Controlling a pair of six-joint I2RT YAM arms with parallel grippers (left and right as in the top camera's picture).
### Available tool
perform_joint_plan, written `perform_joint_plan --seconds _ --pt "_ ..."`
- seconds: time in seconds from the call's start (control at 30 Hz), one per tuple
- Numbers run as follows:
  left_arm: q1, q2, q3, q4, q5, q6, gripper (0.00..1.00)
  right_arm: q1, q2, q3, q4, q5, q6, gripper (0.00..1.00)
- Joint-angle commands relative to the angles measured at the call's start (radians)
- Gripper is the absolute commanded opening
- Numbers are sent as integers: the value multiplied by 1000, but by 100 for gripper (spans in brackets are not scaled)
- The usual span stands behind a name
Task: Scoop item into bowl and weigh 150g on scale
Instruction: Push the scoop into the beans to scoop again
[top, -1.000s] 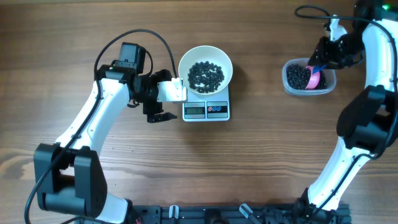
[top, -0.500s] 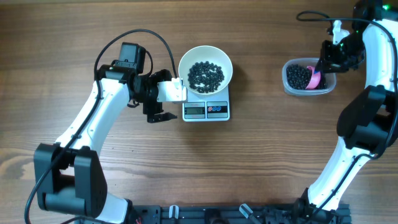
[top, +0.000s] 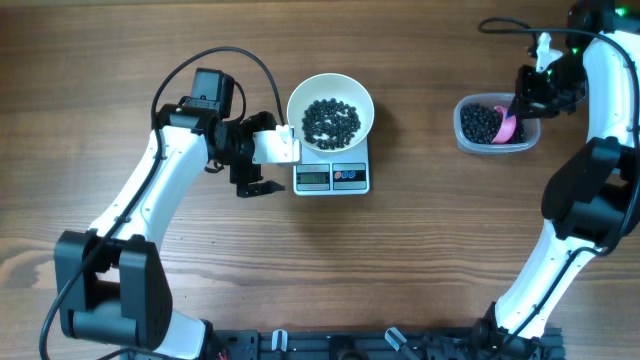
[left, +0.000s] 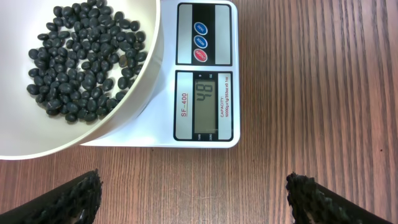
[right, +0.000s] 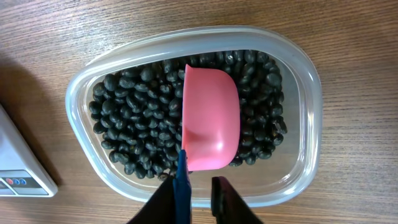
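Readying a scoop of beans
Right pincer straddles the scoop handle, grip I cannot tell; left pincer spread beside the scale.

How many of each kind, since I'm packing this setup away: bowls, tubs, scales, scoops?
Bowls: 1, the white bowl
Tubs: 1, the clear tub
Scales: 1, the scale
Scoops: 1, the pink scoop
Total: 4
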Motion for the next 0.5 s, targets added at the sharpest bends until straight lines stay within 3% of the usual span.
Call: perform_joint_plan --seconds 0.0,0.1,0.13,0.3,0.47 --pt "-2 11 -6 -1 23 -10 100 -2 18 21 -3 -2 49 11" --pt "-2 11 -6 -1 23 -10 100 -2 18 21 0 3 51 10" --pt "-2 11 -6 -1 23 -10 100 -2 18 21 2 11 52 4" --pt "-2 11 -6 -1 23 -10 100 -9 18 21 28 64 52 4" --pt "-2 11 -6 -1 23 -10 100 -9 19 -31 23 -89 53 4"
